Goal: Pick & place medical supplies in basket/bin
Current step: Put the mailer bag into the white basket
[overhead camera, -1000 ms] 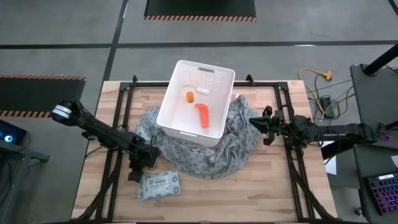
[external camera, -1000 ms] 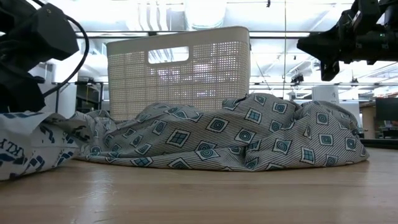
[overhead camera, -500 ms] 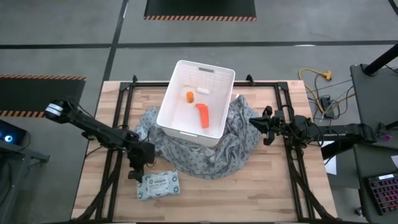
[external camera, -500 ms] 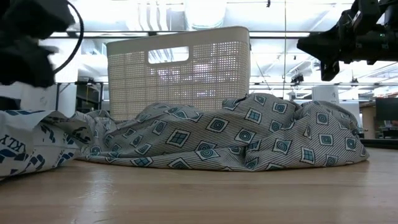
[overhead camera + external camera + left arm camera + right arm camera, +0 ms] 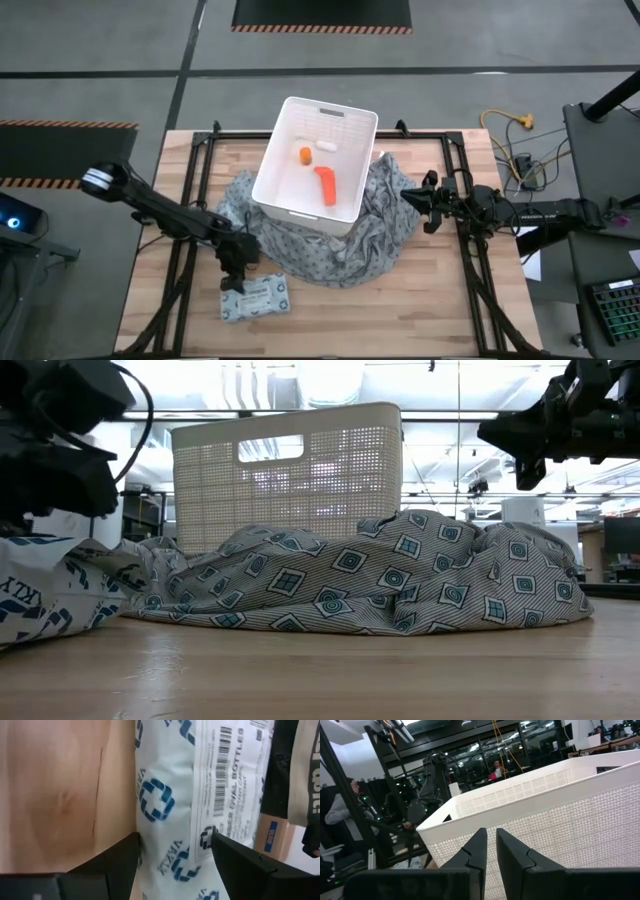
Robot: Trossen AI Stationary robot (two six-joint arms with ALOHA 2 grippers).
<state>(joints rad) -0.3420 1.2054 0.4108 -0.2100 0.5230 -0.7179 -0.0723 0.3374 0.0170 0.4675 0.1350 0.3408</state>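
The flat pale printed packet point(image 5: 256, 298) lies on the table at the near left and also shows in the left wrist view point(image 5: 170, 795). My left gripper point(image 5: 234, 284) is open, pointing down over the packet's far left end. In the left wrist view point(image 5: 175, 855), one finger stands at the packet's edge and the other over its printed face. The white basket point(image 5: 290, 205) rests on the grey patterned cloth point(image 5: 390, 225). It holds the orange tube point(image 5: 326, 184), the small orange bottle point(image 5: 306, 154) and the white piece point(image 5: 326, 146). My right gripper point(image 5: 405, 203) is shut and empty above the cloth's right side. My left gripper comes at the packet's far left end point(image 5: 150, 840) from above, with its open fingers down at the packet. I cannot tell whether they touch it. The packet lies flat on the table.
The cloth spreads under and around the basket across the table's middle. Black frame rails point(image 5: 180, 250) run along both sides of the table. Bare wood shows along the near edge point(image 5: 400, 320). In the right wrist view a person point(image 5: 340, 815) sits beyond the table.
My left gripper has gone toward the table's right edge, from beside the packet's far left corner to over that end of the packet. The packet has stayed where it was.
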